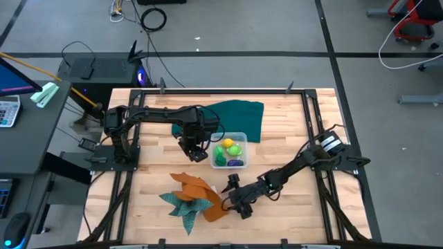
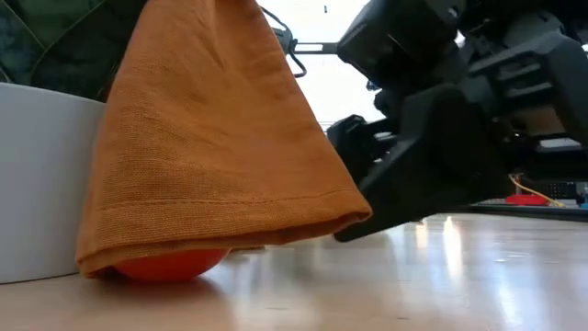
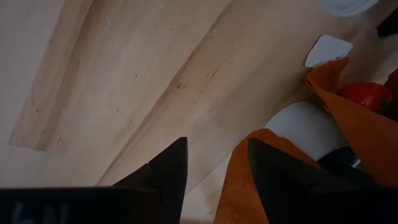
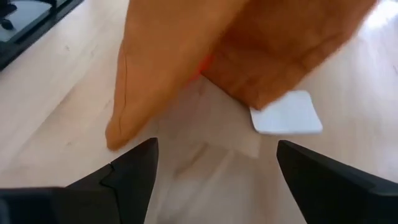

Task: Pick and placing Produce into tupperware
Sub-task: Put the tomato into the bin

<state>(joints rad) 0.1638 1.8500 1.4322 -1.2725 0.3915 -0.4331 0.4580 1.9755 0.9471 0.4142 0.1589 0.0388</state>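
The clear tupperware [image 1: 243,137] stands at mid-table and holds yellow [image 1: 227,143], light green [image 1: 234,150], green and purple [image 1: 236,163] produce. A red produce piece [image 2: 170,266] lies on the table under the draped orange cloth [image 2: 211,138]; it also shows in the left wrist view [image 3: 367,94]. My left gripper [image 1: 197,150] [image 3: 216,163] hovers open just left of the tub. My right gripper [image 1: 235,197] [image 4: 214,177] is partly open, low over the table, right beside the orange cloth's right edge [image 4: 118,134].
A teal-leaved potted plant stands by the orange cloth [image 1: 201,192] near the table's near edge. The orange cloth drapes over a white rounded object [image 2: 37,184]. A large dark green cloth [image 1: 239,114] lies behind the tub. A white tag [image 4: 286,113] is on the wood.
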